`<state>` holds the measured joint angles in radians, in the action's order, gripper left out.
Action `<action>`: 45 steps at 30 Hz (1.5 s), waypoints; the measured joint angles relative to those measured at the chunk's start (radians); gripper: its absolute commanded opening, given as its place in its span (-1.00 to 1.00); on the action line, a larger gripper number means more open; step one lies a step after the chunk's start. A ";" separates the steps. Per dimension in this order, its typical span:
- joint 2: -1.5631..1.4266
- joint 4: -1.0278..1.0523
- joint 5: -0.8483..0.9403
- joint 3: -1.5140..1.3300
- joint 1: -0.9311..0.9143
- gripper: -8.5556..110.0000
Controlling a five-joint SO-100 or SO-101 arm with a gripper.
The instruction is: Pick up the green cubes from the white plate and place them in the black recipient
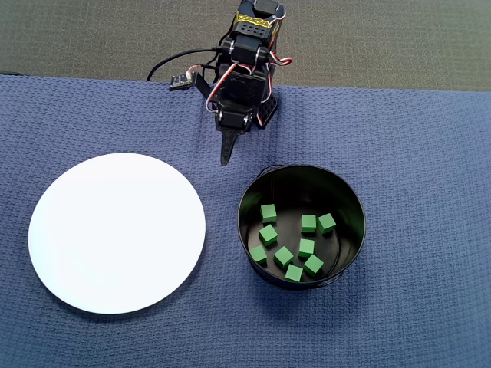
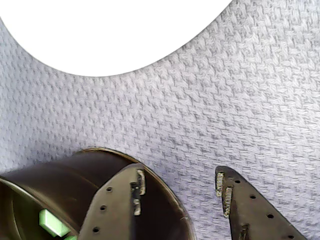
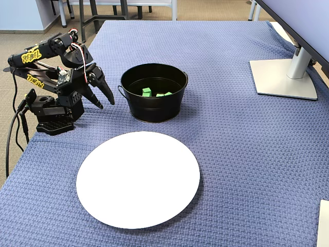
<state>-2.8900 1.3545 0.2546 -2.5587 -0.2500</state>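
**Fixed view: status**

You see the white plate (image 3: pixel 138 178) bare on the blue cloth (image 3: pixel 231 154). Behind it, the black recipient (image 3: pixel 154 100) holds green cubes (image 3: pixel 147 92). The gripper (image 3: pixel 104 101), jaws apart, hangs beside it at left.

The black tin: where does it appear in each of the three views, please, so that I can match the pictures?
Overhead view: the tin is right of centre, below the gripper, with green cubes inside.
Wrist view: bottom left corner, partly hidden behind a gripper finger.
Fixed view: upper centre, right of the arm.
Shared landmark: the white plate, beside the tin in every view.
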 measured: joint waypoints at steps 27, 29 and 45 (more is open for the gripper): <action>-0.087 -0.002 -0.003 -0.087 -0.003 -0.86; -0.087 -0.003 0.009 -0.087 -0.003 -0.86; -0.087 -0.023 -0.028 -0.087 0.012 -0.86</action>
<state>-2.9775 1.3315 0.2270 -2.6461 -0.2378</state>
